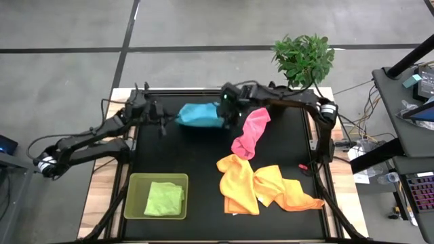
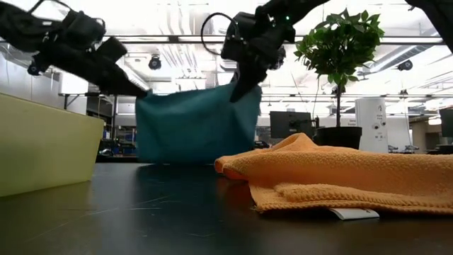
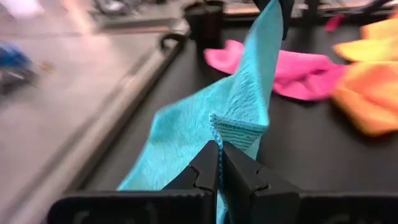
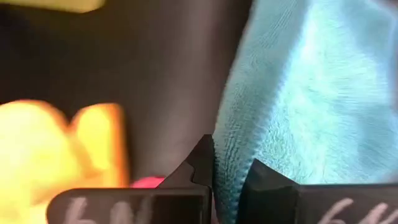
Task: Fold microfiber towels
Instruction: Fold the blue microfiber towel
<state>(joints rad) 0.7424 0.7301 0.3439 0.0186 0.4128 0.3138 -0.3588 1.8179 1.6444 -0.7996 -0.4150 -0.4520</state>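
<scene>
Bright ceiling lights [image 2: 212, 21] glare behind; wrist views blur heavily toward the edges.

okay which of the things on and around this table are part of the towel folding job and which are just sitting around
Part of the job:
light blue towel, held up between left gripper and right gripper
pink towel
orange towels
lime green towel

Just sitting around:
green tray under the lime towel
potted plant

Both arms reaching toward the table's far edge, left gripper [image 1: 161, 120] and right gripper [image 1: 227, 112] seemingly clamped tight.
</scene>
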